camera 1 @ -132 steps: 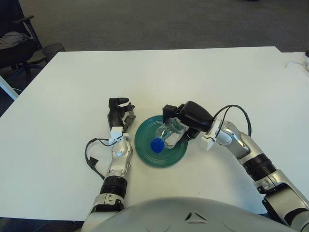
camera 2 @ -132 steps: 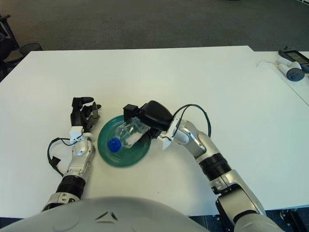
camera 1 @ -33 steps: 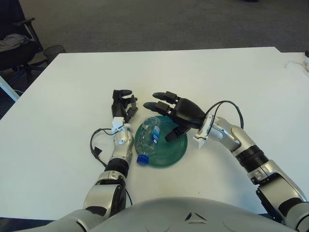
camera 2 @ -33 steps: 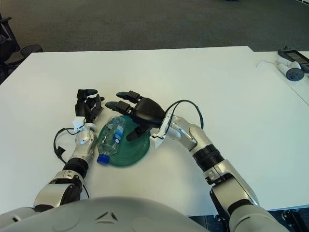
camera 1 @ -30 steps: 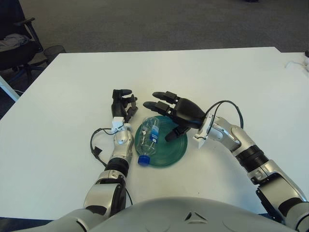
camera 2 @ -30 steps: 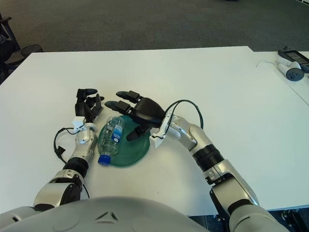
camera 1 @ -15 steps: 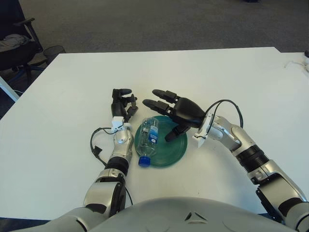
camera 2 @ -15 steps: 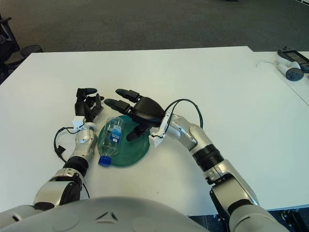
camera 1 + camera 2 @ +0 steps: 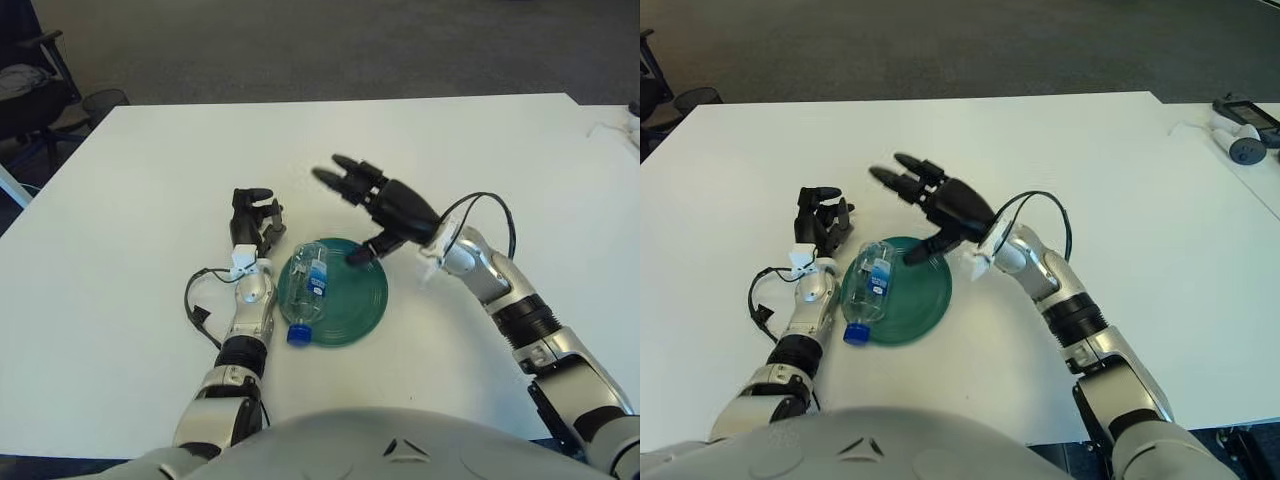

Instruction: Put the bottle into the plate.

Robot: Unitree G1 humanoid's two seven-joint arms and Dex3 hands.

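My right hand (image 9: pixel 375 200) hangs above the green plate's (image 9: pixel 362 300) far edge, fingers spread and empty; my left hand (image 9: pixel 250 220) sits just beside the plate, holding nothing. The bottle (image 9: pixel 305 290) lies across the plate's left side, blue cap overhanging, so I judge a nudge could roll it off

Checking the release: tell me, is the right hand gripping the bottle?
No. The right hand is raised with its fingers spread, apart from the bottle, which lies on the plate.
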